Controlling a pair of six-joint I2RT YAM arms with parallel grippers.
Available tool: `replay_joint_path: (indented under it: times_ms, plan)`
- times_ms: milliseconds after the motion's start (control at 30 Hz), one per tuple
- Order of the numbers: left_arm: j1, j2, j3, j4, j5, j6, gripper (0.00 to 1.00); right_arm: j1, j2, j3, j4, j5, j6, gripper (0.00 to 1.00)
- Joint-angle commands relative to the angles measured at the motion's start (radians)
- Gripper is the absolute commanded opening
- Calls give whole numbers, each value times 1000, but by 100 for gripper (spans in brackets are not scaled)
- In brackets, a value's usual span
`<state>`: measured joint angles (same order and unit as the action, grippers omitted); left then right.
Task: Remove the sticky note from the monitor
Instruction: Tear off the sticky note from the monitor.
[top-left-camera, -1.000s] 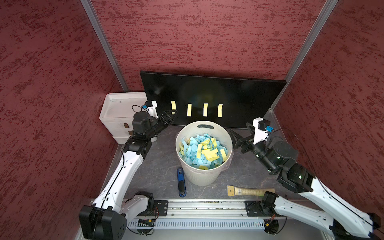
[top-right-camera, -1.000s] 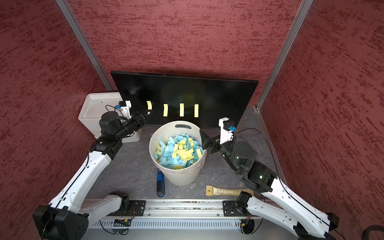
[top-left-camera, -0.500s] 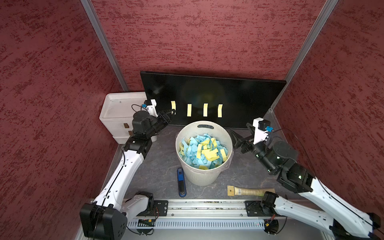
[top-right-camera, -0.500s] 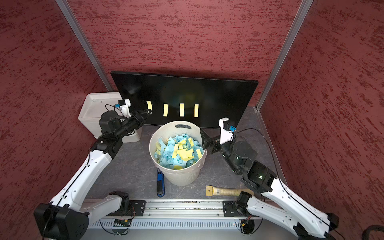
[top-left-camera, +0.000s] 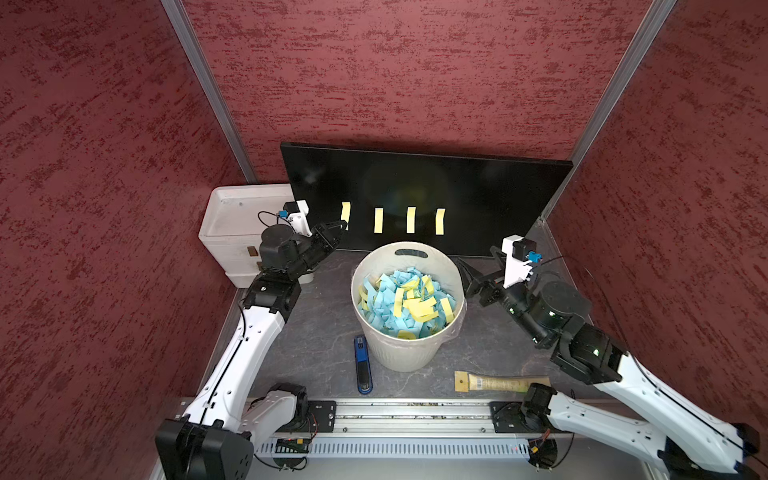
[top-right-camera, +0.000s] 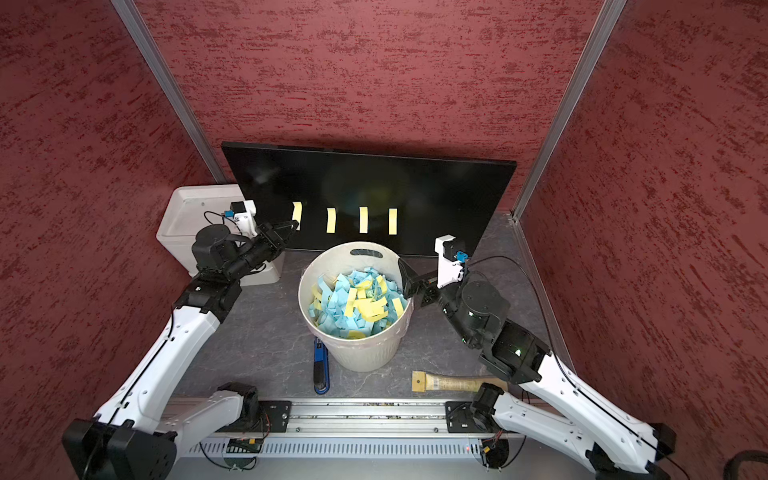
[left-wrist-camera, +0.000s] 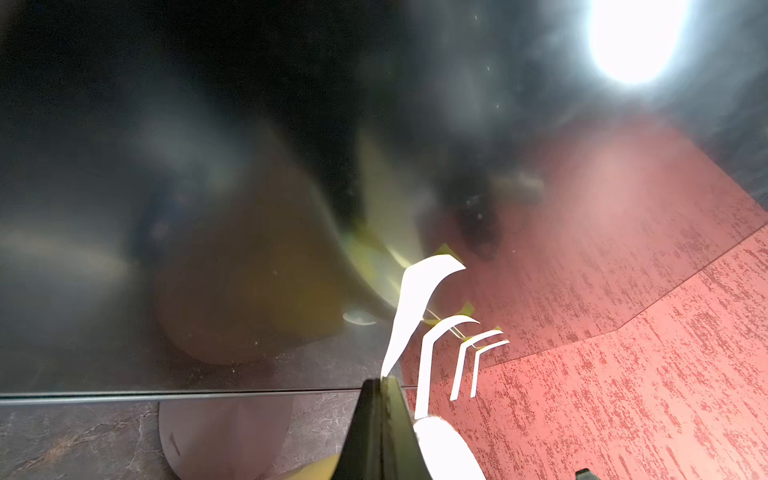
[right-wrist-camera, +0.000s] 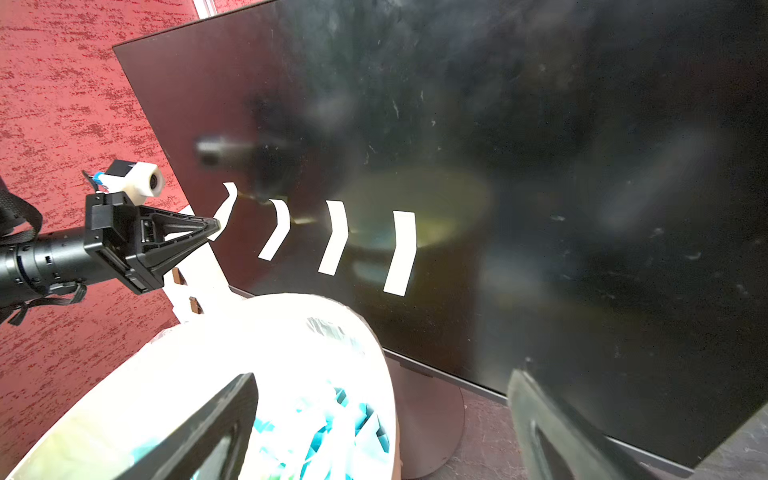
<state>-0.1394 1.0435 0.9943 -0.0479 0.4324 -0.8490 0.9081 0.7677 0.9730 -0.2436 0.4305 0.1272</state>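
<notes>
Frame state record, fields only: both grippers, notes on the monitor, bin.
left gripper: fingers shut on the leftmost sticky note, at its lower end
right gripper: open, empty, beside the bin
monitor: upright, four yellow notes in a row
leftmost sticky note: curled, upper end on the screen, not yet off
other three notes: untouched
bin contents: blue and yellow paper strips

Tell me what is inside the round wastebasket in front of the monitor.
The wastebasket holds a loose heap of blue and yellow paper slips, filling it only part way. The heap covers the bottom and anything lying lower down, so that cannot be seen.
</notes>
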Motion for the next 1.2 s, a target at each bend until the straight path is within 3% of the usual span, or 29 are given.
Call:
replay_joint_path:
  times_ms: [0, 600, 833, 1167]
  plan:
    - [7, -30, -13, -23, -9, 13, 0, 3, -4, 21, 6, 7, 14, 98]
    - [-36, -124, 26, -221, 64, 103, 0, 2, -28, -42, 70, -2, 12, 98]
    - [-192, -131, 117, -400, -12, 214, 0, 3, -25, -83, 150, 8, -23, 98]
    - [-537, -108, 218, -575, -376, 329, 0, 1, 58, -85, 259, -18, -67, 98]
